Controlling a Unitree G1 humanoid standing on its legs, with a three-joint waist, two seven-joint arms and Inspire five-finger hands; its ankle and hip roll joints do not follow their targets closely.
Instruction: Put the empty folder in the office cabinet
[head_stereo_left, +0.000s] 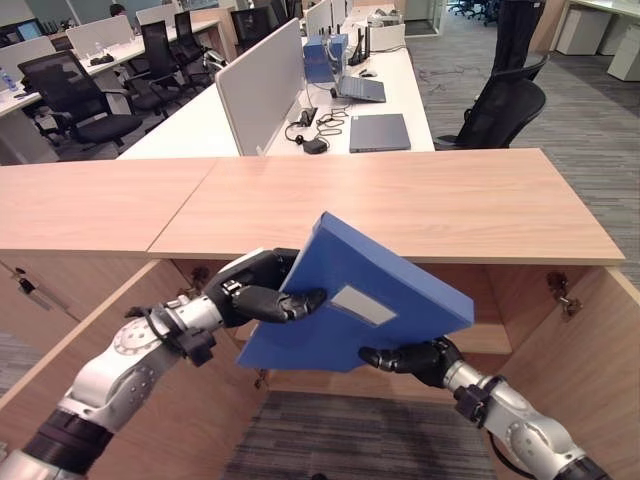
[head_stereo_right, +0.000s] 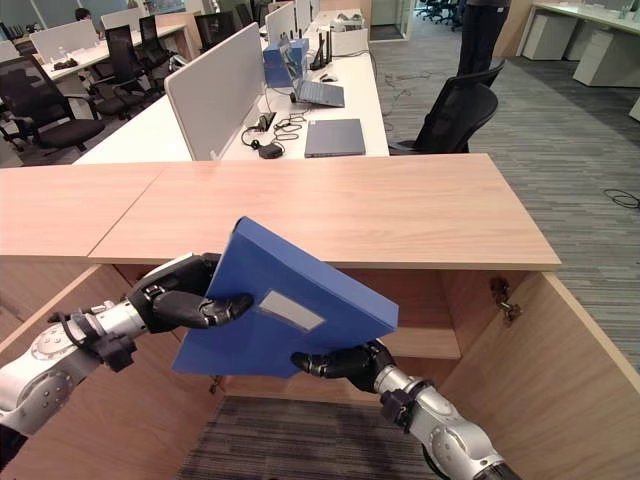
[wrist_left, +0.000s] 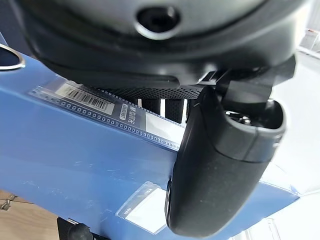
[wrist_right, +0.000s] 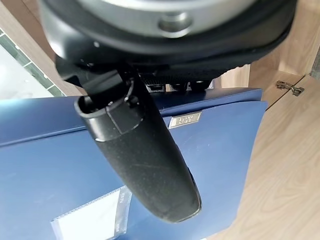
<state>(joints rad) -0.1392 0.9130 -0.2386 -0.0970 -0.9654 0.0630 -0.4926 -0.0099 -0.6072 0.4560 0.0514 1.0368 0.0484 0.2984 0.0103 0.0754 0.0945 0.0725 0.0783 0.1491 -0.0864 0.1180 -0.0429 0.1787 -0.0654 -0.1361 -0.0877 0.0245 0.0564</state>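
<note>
A blue folder (head_stereo_left: 370, 290) with a pale label pocket is held tilted in the air before the open wooden cabinet (head_stereo_left: 420, 200). My left hand (head_stereo_left: 255, 290) grips its left edge, thumb across the front face and fingers behind. My right hand (head_stereo_left: 415, 357) is open around its lower edge from below. The left wrist view has my thumb (wrist_left: 220, 170) lying on the folder's blue cover (wrist_left: 75, 160). Over in the right wrist view, my thumb (wrist_right: 145, 160) is spread over the folder (wrist_right: 220, 150), with the cabinet's inner wall behind.
The cabinet's doors (head_stereo_left: 590, 380) stand open at both sides, and a shelf (head_stereo_left: 490, 335) shows inside behind the folder. Beyond the cabinet top are desks with a laptop (head_stereo_left: 378, 132), a grey partition (head_stereo_left: 262, 85) and black office chairs (head_stereo_left: 505, 105).
</note>
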